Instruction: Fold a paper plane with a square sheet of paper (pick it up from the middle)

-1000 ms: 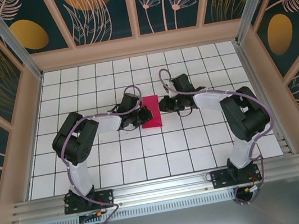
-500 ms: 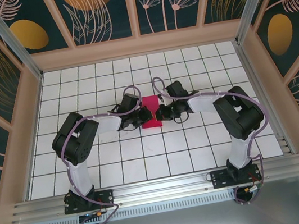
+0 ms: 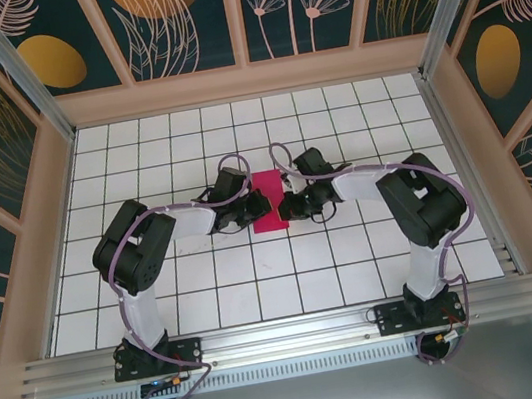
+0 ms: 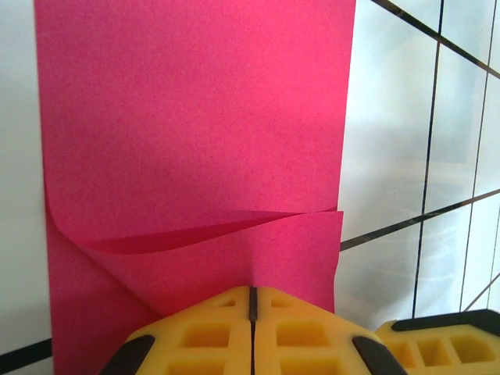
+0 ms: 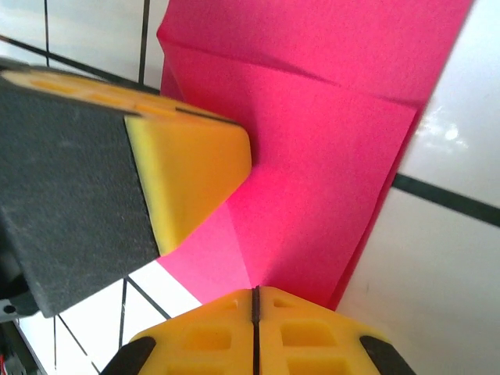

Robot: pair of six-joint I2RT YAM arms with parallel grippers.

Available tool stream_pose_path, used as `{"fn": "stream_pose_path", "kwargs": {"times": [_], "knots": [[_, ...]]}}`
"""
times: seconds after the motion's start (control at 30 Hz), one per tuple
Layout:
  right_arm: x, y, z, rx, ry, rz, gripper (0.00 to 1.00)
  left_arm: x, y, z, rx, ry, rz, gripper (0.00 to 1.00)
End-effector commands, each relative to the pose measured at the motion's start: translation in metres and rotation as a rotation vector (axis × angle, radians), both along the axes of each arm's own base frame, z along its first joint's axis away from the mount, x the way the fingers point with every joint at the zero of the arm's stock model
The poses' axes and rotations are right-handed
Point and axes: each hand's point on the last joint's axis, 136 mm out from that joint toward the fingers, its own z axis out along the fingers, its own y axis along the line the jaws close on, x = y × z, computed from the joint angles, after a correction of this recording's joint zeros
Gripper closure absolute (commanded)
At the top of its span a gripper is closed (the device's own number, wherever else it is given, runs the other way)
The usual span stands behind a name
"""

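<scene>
The top camera looks steeply down from above and behind the arm bases onto the white gridded table (image 3: 260, 291), far enough back to take in both arms. Each wrist camera sits very close (paper grain shows) behind its own yellow foam fingertips (image 4: 195, 340) at 6 o'clock. All three views share the thin magenta-pink folded paper sheet (image 3: 267, 181). The right wrist view also catches a yellow finger (image 5: 187, 168) of the left gripper (image 3: 258, 204) at 9 o'clock.

The right tool (image 3: 290, 206) moved left to the square sheet of paper (image 3: 271, 221), jaws now pinched on its edge
</scene>
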Motion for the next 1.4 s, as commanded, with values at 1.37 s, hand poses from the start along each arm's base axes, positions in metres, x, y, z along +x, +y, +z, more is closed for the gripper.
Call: {"fn": "stream_pose_path", "kwargs": {"times": [1.37], "knots": [[0.003,-0.001,0.022,0.016,-0.073,-0.032,0.92,-0.024,0.028,-0.043,0.142,0.122,0.041,0.92]]}}
